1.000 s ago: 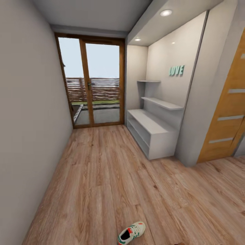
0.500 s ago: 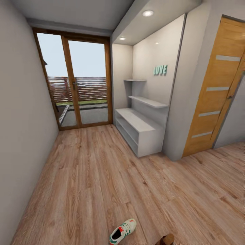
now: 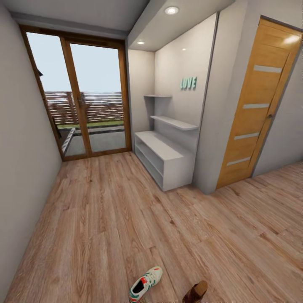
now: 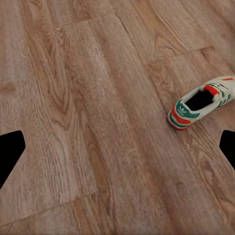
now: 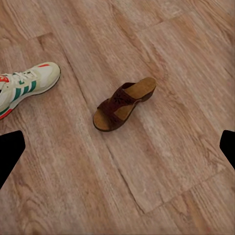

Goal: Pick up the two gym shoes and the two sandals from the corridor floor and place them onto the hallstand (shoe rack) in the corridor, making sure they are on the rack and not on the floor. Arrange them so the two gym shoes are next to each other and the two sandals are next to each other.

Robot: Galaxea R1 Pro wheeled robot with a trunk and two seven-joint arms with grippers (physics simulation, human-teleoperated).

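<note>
So we've got one gym shoe (image 3: 145,283) lying on the corridor floor (image 3: 118,219) close in front of us, with a brown sandal (image 3: 195,291) just beside it on our right side. The hallstand (image 3: 162,158) sits well apart from them, tucked in the alcove past the floor, next to the glass door (image 3: 80,97), and its top and shelves look bare.

Both hands hang over the floor holding nothing: in the left wrist view the left hand's fingertips (image 4: 11,154) sit wide apart at the edges, and the right hand's fingertips (image 5: 10,152) look the same, spread wide.

Our take: nothing's picked up yet, so go one item per hand. The sandal is flat, so we'd come down across its strap. For the shoe, pinch the heel collar, not the laces. The other shoe and sandal still need finding.
</note>
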